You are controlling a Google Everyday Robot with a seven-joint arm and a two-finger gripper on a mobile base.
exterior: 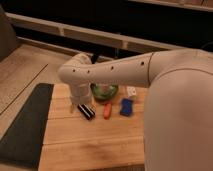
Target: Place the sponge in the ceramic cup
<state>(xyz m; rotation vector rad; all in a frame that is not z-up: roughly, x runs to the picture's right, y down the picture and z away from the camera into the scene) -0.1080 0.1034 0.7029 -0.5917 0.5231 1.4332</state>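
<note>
The sponge lies flat on the table. The ceramic cup stands just behind the sponge. The gripper seems to hang left of the sponge; it is part open. The sponge should be picked up by its narrow sides, so the small cup can be met.

Setting: indoors, a table-top work station with kitchen-type props; the exact type of room cannot be told.

Evidence:
- Pale wooden plank table top with a dark grey mat along its left edge.
- Light speckled floor beyond the table.
- Dark back wall crossed by pale horizontal rails.
- Household items on the wood: dark green round dish, small off-white ceramic cup, bright blue rectangular sponge, slim orange-red piece, short black bar.
- Large white robot arm reaches over the table. Its gripper hangs at the arm's lower end, just beside the black bar.
</note>
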